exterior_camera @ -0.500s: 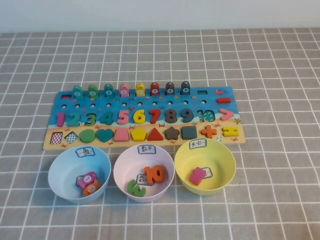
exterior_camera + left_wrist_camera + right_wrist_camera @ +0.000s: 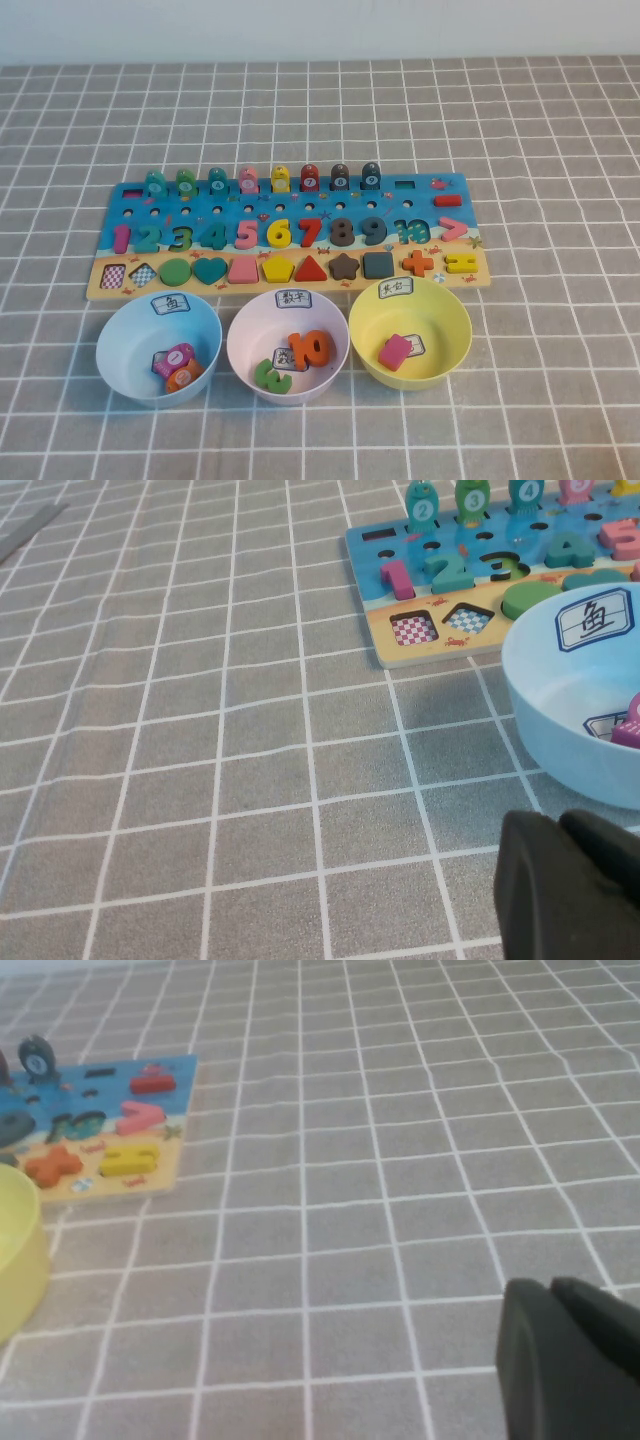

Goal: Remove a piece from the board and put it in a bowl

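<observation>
Grey cloth with a white grid of squares covers the worktop (image 2: 560, 150), slightly creased, with a pale wall behind it. Neither arm shows in the high view. The right gripper (image 2: 570, 1355) appears only in its own wrist view, a dark matt block low over bare cloth, well apart from the board; its jaws are closed and hold nothing. The left gripper (image 2: 565, 880), another dark rounded block in its wrist view, sits just beside the light blue bowl (image 2: 158, 348); its jaws are closed.

The board (image 2: 290, 235) is a long flat wooden rectangle, blue above and tan below, with painted chunky numbers, a row of peg rings along its far edge and cut-out shapes along its near edge. The piece (image 2: 460, 264), two short yellow bars, lies in its slot at the board's right end, just beside the orange plus sign (image 2: 418, 263).

Three smooth round plastic bowls stand in a row just in front of the board. The yellow bowl (image 2: 410, 330), labelled on its rim, sits nearest the piece and holds a pink block (image 2: 395, 351). The pale pink bowl (image 2: 288, 345) stands between the other two.
</observation>
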Controlling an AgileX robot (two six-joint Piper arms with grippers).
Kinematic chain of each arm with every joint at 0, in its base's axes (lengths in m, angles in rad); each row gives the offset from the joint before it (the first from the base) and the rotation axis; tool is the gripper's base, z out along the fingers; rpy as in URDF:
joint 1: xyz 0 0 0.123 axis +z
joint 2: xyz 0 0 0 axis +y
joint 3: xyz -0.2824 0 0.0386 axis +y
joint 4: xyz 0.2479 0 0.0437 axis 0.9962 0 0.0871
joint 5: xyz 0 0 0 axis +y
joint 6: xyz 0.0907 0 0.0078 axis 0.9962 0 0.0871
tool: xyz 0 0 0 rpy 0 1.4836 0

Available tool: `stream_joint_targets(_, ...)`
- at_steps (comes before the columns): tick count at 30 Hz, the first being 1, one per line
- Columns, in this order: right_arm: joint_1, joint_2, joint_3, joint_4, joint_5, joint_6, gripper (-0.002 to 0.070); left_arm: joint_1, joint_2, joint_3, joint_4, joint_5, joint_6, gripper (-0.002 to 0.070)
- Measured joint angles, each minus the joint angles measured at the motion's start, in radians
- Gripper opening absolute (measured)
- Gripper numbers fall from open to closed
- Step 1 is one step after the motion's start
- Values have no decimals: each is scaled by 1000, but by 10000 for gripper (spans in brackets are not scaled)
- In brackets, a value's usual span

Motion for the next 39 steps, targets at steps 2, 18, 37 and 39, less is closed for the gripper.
stream_joint_targets(2,0,0,0,32,-9,0,-17,0,0,0,0,0,0,0)
stream_joint_targets(18,0,0,0,630,-196,0,-17,0,0,0,0,0,0,0)
stream_joint_targets(37,0,256,-187,598,131,0,-17,0,0,0,0,0,0,0)
stream_joint_targets(39,0,341,-258,544,197,0,-17,0,0,0,0,0,0,0)
